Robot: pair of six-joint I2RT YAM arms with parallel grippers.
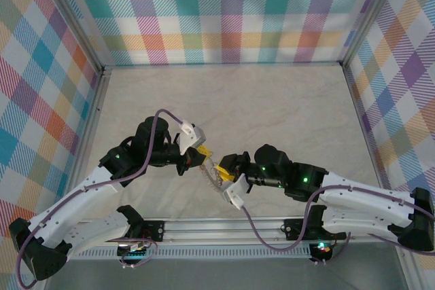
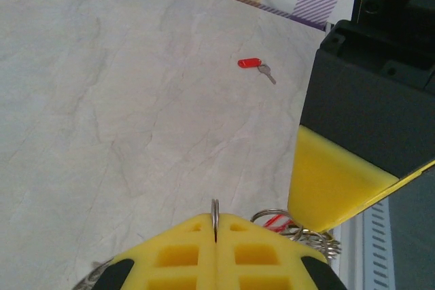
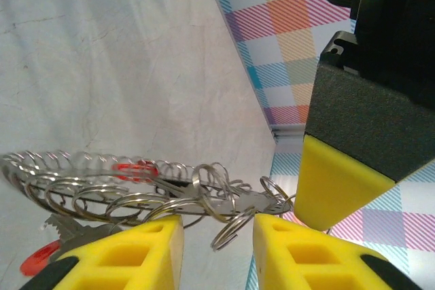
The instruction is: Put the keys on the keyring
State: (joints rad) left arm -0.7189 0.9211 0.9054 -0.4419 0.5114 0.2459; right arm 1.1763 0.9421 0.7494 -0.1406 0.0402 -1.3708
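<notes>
1. The large grey coiled-wire metal keyring (image 3: 102,181) sits between the two claws over a pale marbled counter (image 1: 224,100). Plaid cloth walls (image 1: 224,11) stand well apart from it.
2. One tiny loose key with a red plastic head (image 2: 249,63) lies flat on the counter, well apart from the keyring. Only bare counter lies between them.
3. A red key head (image 3: 132,168) shows among the keyring's coils. Another red head (image 3: 37,259), with a grey blade, lies just below the coils.
4. The left claw (image 2: 215,225) has its yellow fingers pressed together. They pinch a thin loop of the keyring, which stands edge-on out of the seam.
5. The right claw (image 3: 217,239) has its yellow fingers standing apart. A small wire loop of the keyring lies in the gap, and I cannot tell whether either pad touches it.
6. Each claw crowds the other. In both wrist views a black-and-yellow finger of the opposite claw looms just beside the keyring.
7. In the top view the left arm rises from its base and bends its wrist towards the keyring. The right arm reaches in from the other side.
</notes>
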